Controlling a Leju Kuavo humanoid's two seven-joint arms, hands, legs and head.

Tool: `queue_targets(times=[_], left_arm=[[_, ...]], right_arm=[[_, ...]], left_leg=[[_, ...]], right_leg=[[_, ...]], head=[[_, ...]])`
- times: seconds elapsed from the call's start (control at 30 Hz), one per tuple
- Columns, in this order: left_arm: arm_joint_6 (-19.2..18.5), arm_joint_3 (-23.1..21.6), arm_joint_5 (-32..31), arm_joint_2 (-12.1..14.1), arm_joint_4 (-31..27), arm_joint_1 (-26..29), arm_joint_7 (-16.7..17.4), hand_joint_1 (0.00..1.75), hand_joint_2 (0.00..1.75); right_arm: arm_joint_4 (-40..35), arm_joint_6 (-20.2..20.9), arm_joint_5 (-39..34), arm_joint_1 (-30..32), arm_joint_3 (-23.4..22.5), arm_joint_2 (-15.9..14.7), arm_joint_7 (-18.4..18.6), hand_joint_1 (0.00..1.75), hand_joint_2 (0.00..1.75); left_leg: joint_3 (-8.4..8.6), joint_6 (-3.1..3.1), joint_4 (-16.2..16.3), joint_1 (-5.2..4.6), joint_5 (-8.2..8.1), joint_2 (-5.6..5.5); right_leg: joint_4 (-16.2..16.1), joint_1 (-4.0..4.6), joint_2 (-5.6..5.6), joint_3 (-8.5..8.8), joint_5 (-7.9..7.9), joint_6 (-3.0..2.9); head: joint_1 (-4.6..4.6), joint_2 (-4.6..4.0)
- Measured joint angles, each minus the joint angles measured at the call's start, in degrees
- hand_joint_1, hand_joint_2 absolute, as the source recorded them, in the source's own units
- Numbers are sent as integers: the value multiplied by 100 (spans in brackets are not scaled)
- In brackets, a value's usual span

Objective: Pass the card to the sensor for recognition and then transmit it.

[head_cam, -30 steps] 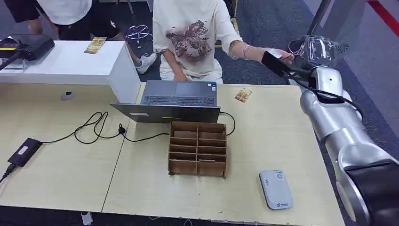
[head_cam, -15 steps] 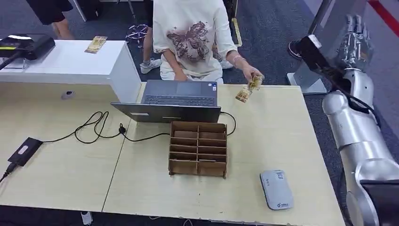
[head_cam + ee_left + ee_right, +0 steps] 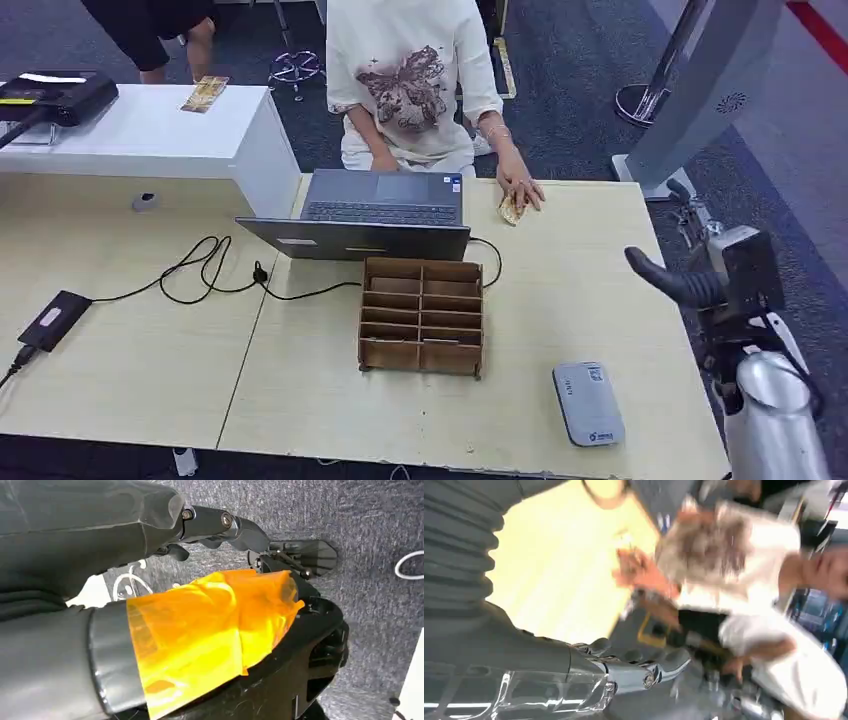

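Our left hand (image 3: 215,527) hangs toward the grey carpet, fingers drawn in on nothing that we can see. Taking the wooden organiser (image 3: 421,315) as our landmark and going left to right: a black adapter (image 3: 52,320) lies far to its left, the open laptop (image 3: 370,213) sits just behind it, and the card (image 3: 511,208) lies behind and to its right on the table (image 3: 590,280), under a person's hand (image 3: 520,188). The grey sensor (image 3: 587,402) sits in front and to its right, with nothing on it. Further right, off the table's edge, our right hand (image 3: 700,270) holds nothing, fingers loosely extended. We judge the card has been passed over, and whether it was scanned we cannot tell.
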Motion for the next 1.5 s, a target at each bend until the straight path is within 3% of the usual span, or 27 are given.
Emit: queue_targets(times=[0.13,0.23,0.27,0.4,0.53,0.63,0.7,0.77,0.87,0.97,1.07,1.27,1.5], left_arm=[[9,88,63,-4,0,16,-24,0,0],[45,135,101,-7,0,21,-31,0,0],[59,147,109,-7,0,33,-31,0,0],[74,232,184,-15,0,49,-57,0,0],[107,287,208,-37,0,48,-66,0,0],[140,322,205,-59,0,50,-66,0,0],[164,330,192,-68,0,49,-63,0,0],[166,335,173,-70,0,48,-63,0,0],[166,332,136,-70,0,44,-44,0,0],[164,335,94,-68,0,44,-28,0,0],[151,335,52,-68,0,42,-7,0,0],[94,332,-39,-70,0,21,37,0,0],[70,332,-61,-68,0,9,37,0,0]], right_arm=[[-553,244,-168,818,-70,20,-128,0,0],[-983,88,464,1392,-72,30,-210,0,0],[-1064,38,703,1504,-57,42,-219,0,175],[-1561,-785,2206,2149,64,164,-291,0,175],[-1853,-2070,4019,2624,523,289,0,0,175],[-1884,-3288,5685,2861,1074,337,729,0,175],[-1881,-3847,6661,2987,1466,343,1380,0,175],[-1838,-4114,7419,2996,1904,341,2030,0,175],[-1770,-4261,8343,2995,2390,341,2712,0,175],[-1676,-4112,9076,2956,2759,341,3301,0,175],[-1460,-3789,9154,2825,3229,339,3700,0,175],[-797,-3452,9154,2182,3865,398,3861,0,175],[-343,-3374,9148,1773,4074,518,3807,0,175]], left_leg=[[-8,0,0,0,0,10],[-9,0,0,2,0,7],[-13,0,0,1,0,10],[-14,0,0,1,0,7],[-12,0,0,2,0,12],[-12,0,0,6,0,14],[-11,-1,0,7,0,15],[-10,-1,0,9,0,23],[-9,-1,0,9,0,26],[-9,-1,0,9,0,26],[-10,-1,0,9,1,26],[-6,-6,1,9,4,30],[-7,-7,1,10,5,28]], right_leg=[[1,-1,9,-10,0,0],[0,1,3,-8,-1,2],[0,0,8,-13,0,1],[0,1,4,-12,0,1],[1,1,11,-15,0,0],[1,4,11,-15,-1,0],[1,5,13,-12,-1,0],[2,6,21,-16,1,-3],[2,6,24,-15,1,-3],[2,6,23,-12,2,-2],[2,6,24,-11,2,-2],[3,6,29,-10,5,-5],[4,7,28,-14,8,-9]], head=[[-2,-2],[4,-2],[-2,0],[0,0],[-2,-2],[4,0],[0,0],[0,-2],[0,-2],[0,-2],[0,-2],[2,-2],[0,0]])
